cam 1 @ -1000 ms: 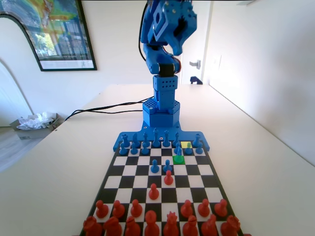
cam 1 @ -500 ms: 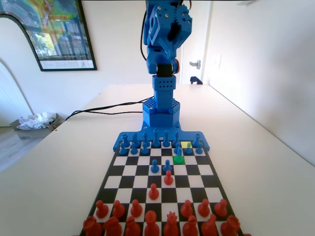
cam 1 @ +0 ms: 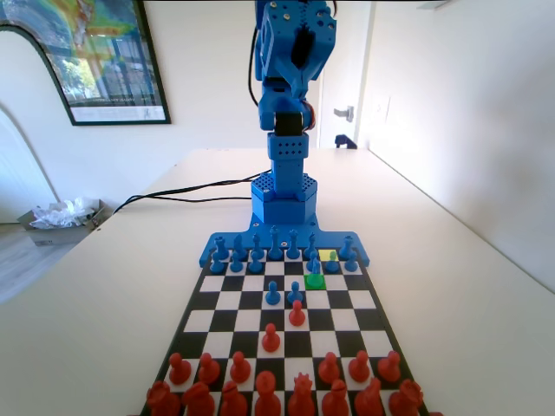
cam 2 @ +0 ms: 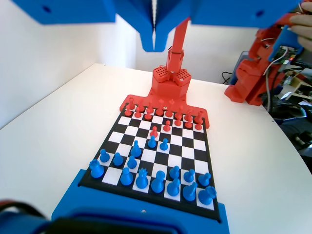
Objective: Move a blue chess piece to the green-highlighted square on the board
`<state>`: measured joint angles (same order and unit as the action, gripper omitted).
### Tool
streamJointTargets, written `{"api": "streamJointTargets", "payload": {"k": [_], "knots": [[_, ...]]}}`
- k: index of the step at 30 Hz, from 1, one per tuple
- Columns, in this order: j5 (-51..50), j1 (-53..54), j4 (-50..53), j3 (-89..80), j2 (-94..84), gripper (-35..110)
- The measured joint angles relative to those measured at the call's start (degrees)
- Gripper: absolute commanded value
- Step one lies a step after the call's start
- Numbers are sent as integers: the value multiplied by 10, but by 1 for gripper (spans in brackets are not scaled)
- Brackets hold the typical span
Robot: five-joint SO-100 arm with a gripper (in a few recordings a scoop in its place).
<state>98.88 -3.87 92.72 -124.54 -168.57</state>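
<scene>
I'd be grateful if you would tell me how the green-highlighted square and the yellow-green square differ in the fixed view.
The green-highlighted square is a bright, solid green; the yellow-green square is paler and more yellow. The green one lies a row nearer the camera and slightly further left; the yellow-green one sits in the blue pawn row, closer to the arm's base. Both are single cells of the board, and a blue piece stands on the green one.

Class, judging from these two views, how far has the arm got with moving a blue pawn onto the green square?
It looks done: the green-highlighted square holds a blue piece. The gripper hangs high above the board with its jaws together, holding nothing. No placing remains.
</scene>
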Motion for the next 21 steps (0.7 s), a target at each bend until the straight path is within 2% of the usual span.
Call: {"api": "streamJointTargets", "payload": {"k": [21], "knots": [[-5,35,-17,-11,-53,2]]}}
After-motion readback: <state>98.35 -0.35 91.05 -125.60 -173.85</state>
